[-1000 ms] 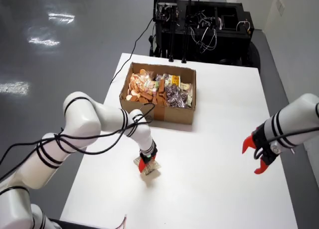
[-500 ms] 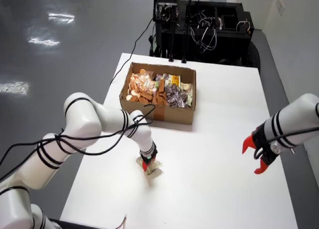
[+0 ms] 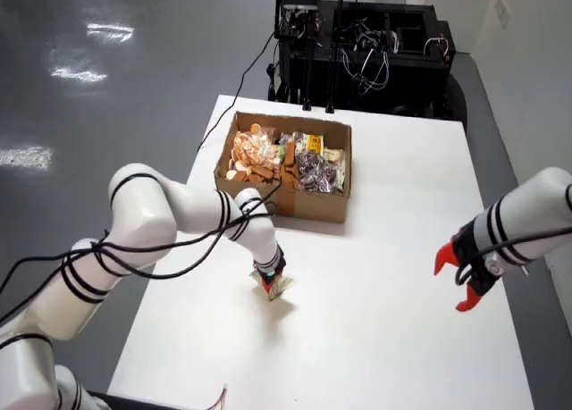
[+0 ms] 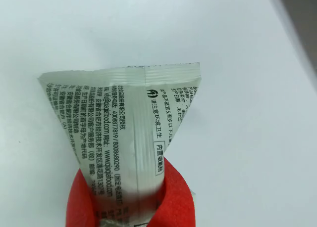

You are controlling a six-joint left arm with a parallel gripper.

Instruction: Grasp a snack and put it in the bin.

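- Red tool (image 4: pixel 130 200) clamped on silver snack packet (image 4: pixel 124 133), just above white worktop (image 3: pixel 384 276).
- Best lifted clear, grip kept firm, carried level.
- Farther back, cardboard bin (image 3: pixel 288 191) heaped with snacks; release above its open top.

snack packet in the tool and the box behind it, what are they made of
Snack packet: looks like thin plastic film, matte silver-grey, printed, with a crimped seal edge and a back seam. Box: brown corrugated cardboard by its look, dull and unprinted. Tool fingers: matte red, probably plastic or rubber.
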